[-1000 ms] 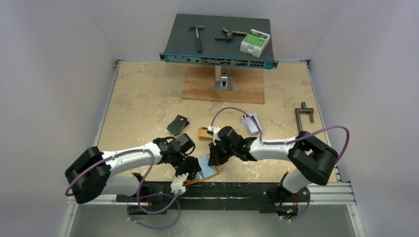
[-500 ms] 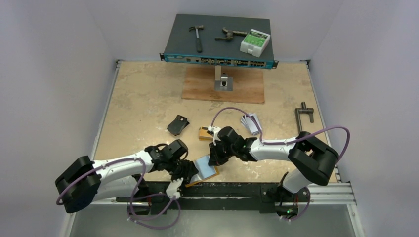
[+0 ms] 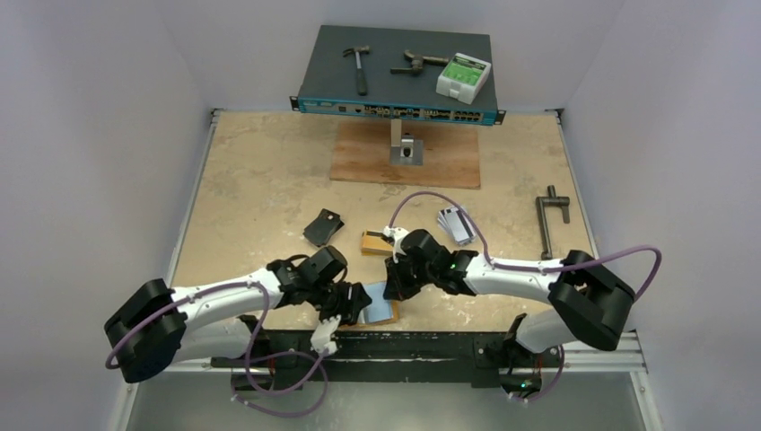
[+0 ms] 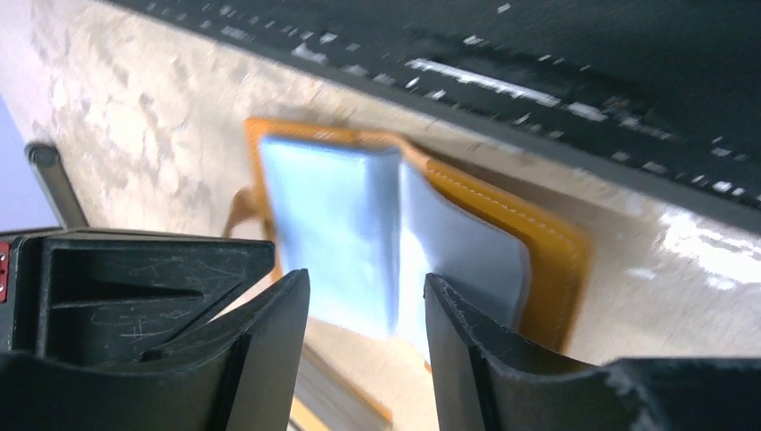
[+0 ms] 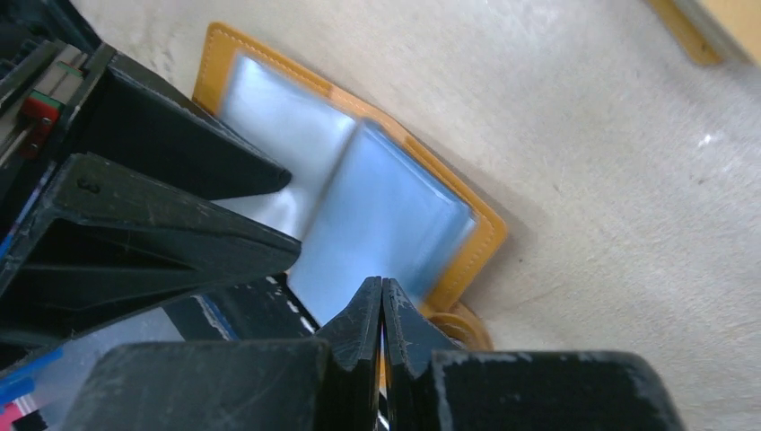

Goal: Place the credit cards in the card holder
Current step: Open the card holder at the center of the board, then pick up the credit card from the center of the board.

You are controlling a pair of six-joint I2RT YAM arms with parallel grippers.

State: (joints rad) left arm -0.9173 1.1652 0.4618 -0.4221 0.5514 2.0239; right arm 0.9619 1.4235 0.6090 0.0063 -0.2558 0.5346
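Observation:
The orange card holder (image 3: pixel 392 316) lies open near the table's front edge, bluish clear sleeves (image 3: pixel 380 303) up. It also shows in the left wrist view (image 4: pixel 538 235) and the right wrist view (image 5: pixel 467 256). My left gripper (image 3: pixel 356 303) is open at its left edge; its fingers (image 4: pixel 269 332) frame the sleeves, with nothing between them. My right gripper (image 3: pixel 395 285) is shut, tips (image 5: pixel 382 292) over the near edge of a sleeve page; no card shows between them. Silver-grey credit cards (image 3: pixel 456 224) and a yellow-orange card stack (image 3: pixel 372 242) lie behind.
A small fanned stack of black cards lies left of the yellow-orange stack. A wooden board (image 3: pixel 406 157) with a small metal bracket, a metal clamp (image 3: pixel 550 215) and a network switch (image 3: pixel 399 76) carrying tools are farther back. The black front rail (image 3: pixel 404 343) runs just before the holder.
The card holder, propped at a tilt before, now lies flatter and open. My left gripper has moved only a little beside it. My right arm's elbow has moved right and down.

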